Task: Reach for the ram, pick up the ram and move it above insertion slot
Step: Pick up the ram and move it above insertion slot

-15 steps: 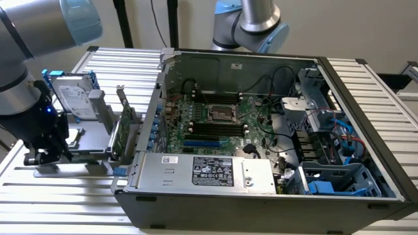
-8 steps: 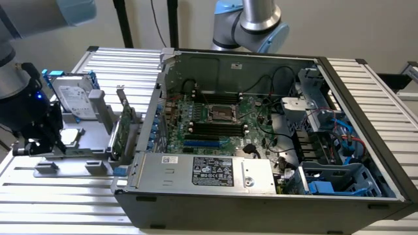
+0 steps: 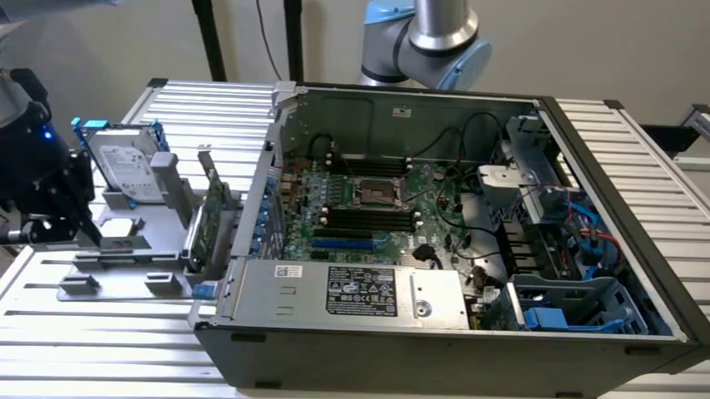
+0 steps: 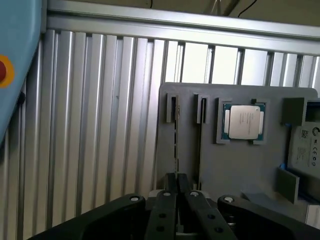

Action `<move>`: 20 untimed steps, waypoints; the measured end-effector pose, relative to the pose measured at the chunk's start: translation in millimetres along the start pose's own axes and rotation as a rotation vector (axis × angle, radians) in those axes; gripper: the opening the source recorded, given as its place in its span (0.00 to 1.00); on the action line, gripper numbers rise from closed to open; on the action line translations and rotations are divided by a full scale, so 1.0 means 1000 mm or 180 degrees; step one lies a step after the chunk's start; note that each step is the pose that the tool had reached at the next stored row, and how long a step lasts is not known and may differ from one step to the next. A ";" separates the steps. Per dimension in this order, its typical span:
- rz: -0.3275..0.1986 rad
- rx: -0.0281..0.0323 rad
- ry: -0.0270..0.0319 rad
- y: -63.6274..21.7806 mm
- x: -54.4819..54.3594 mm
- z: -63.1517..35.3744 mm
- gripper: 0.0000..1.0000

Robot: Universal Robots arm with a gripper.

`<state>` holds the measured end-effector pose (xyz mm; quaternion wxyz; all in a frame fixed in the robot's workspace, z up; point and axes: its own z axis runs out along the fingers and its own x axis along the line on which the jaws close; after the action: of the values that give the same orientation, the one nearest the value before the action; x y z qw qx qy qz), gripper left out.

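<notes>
We find the gripper (image 3: 52, 226) low over the grey tray (image 3: 125, 268), which sits on the bench (image 3: 89, 353) near its edge at the exterior view's left, beside the open computer (image 3: 444, 349). Seen from the wrist, the gripper (image 4: 176, 179) has its two fingers (image 4: 165, 200) drawn together. The ram (image 4: 176, 142) runs straight in between their tips. As far as we can see, they are closed on its thin upper edge.

The ram hangs on edge above the tray (image 4: 235, 170), over the slot nearest the tray's outer edge, on the side away from the hard drive (image 4: 304, 147). We see it edge-on as a fine line with a few gold flecks. One end is above a raised slot block and the other end meets the fingertips. It is upright and is held above the slot, so it is directly under the gripper rather than beside it.

A second slot (image 4: 201, 112) lies just beside the first, parallel to it. Beyond that, a square silver processor (image 4: 243, 122) sits in its own recess, between the slots and the hard drive.

In the exterior view the hard drive (image 3: 125, 170) stands tilted near the tray's back edge. A green card (image 3: 211, 224) stands upright along the tray edge next to the computer. The arm (image 3: 438, 37) rises behind the computer's back wall.
</notes>
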<state>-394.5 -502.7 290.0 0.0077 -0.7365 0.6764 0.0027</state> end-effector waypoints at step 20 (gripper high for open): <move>-0.0004 0.0000 0.0000 -0.0356 -0.007 -0.0907 0.13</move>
<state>-360.3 -493.7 381.0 0.0077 -0.7369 0.6759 0.0027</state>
